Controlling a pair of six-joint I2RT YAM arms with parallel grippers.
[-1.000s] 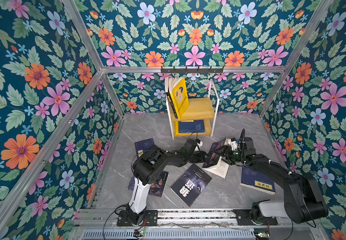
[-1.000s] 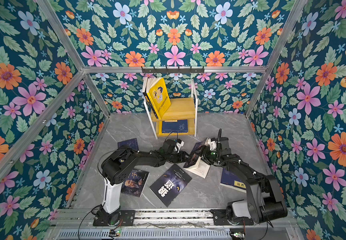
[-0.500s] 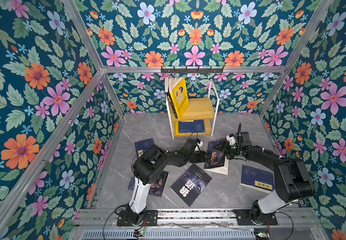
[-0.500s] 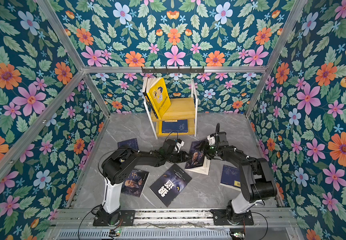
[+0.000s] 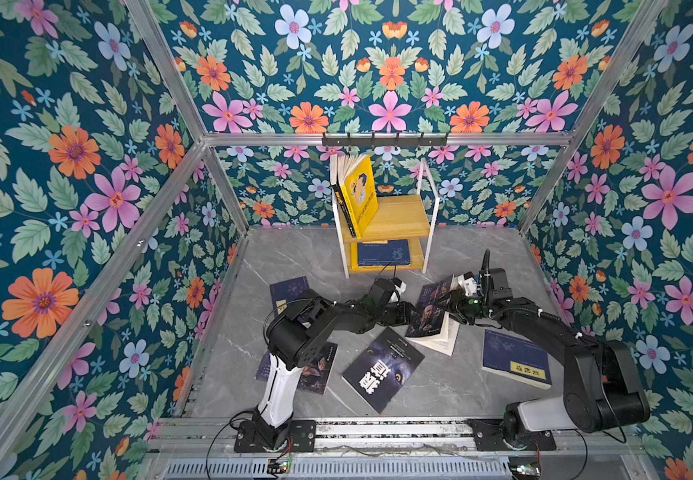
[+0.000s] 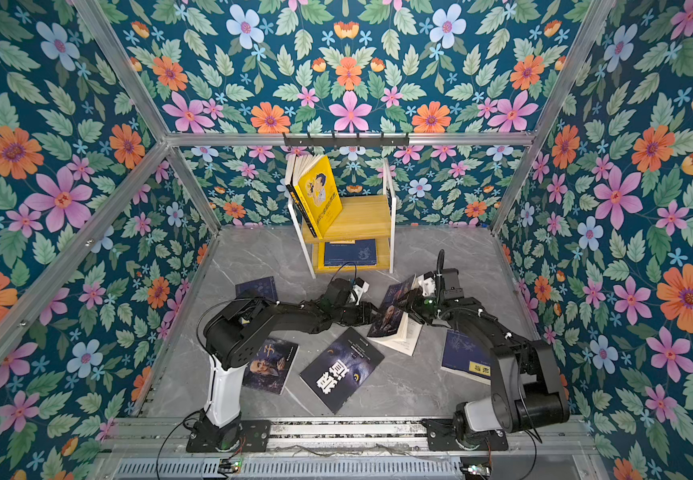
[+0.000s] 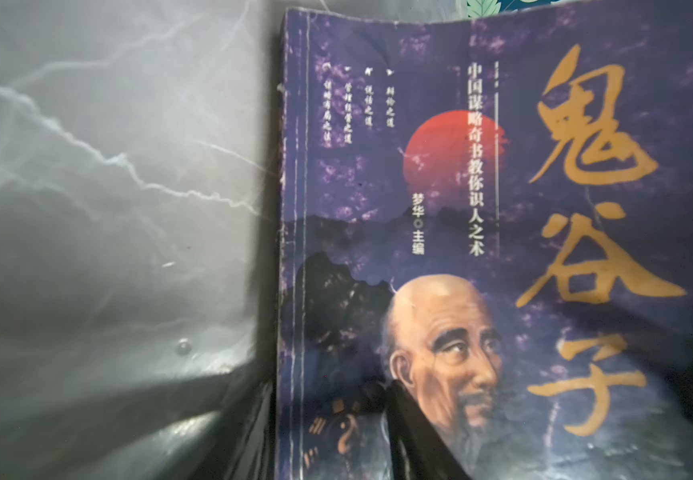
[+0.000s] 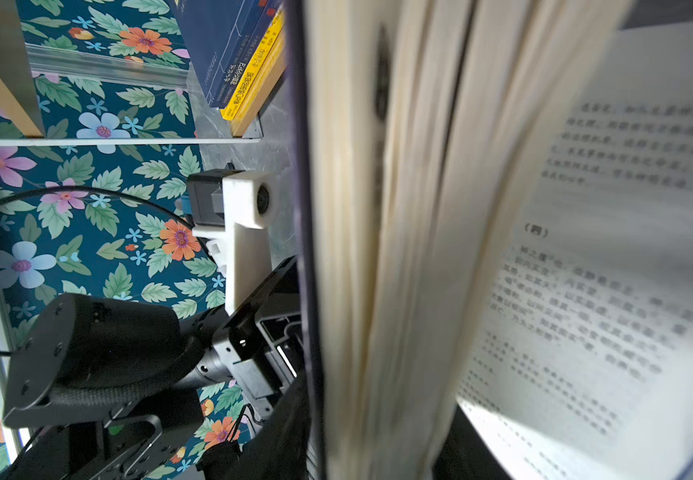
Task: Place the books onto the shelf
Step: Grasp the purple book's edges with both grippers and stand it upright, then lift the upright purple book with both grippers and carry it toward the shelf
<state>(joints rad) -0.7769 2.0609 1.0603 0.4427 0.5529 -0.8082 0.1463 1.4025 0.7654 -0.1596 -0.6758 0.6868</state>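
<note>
**鬼谷子 propped up between my two pincers**

The portrait book [image 5: 428, 309] stood tilted on its lower edge, just to the 3 o'clock side of the table's [image 5: 295, 249] centre, with its pages fanning open. My left pincer [image 5: 409, 312] gripped it at the spine side. In the left wrist view one black finger [image 7: 419, 428] lay across the cover below the old man's face. That cover read 鬼谷子 in big gold characters, beside 中国谋略奇书教你识人之术 and 梦华 主编, with a red disc. My right pincer [image 5: 446, 305] straddled the page block from 3 o'clock; I could not tell whether it had clamped. Its wrist view showed a blurred printed page headed (四).

The shelf [image 5: 403, 216] stood at 12 o'clock. The yellow cartoon book [image 5: 361, 195] leaned on its top board, and the lower-tier navy book [image 5: 382, 252] lay flat below. Flat on the table lay four more:
- the black book [image 5: 382, 370] at 6 o'clock, with large white characters
- the labelled navy book [image 5: 515, 359] at 4 o'clock
- a second portrait book [image 6: 270, 365] at 8 o'clock, half under my left arm
- a third navy book [image 5: 288, 291] at 10 o'clock
</note>
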